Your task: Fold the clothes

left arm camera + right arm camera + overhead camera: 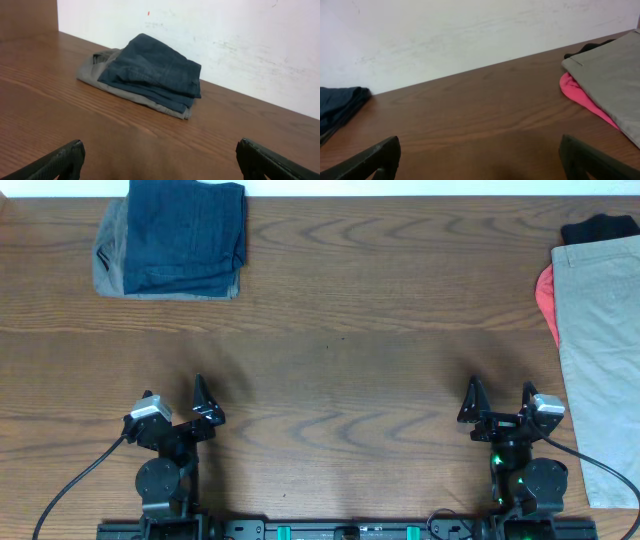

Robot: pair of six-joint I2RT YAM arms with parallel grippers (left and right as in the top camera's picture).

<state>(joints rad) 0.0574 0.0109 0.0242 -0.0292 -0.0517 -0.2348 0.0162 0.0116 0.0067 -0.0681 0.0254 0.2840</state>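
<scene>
Navy shorts [185, 235] lie folded at eleven o'clock on the table [340, 350], stacked on the grey garment [108, 258]. My left gripper [175, 395] at seven o'clock and right gripper [500, 390] at five o'clock: fingers spread, well apart from the shorts.

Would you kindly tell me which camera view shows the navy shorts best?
The left wrist view: the navy shorts sit mid-frame, their layered folds clear, atop the grey garment. Overhead shows them from above, far left. The right wrist catches only an edge at its left border.
</scene>
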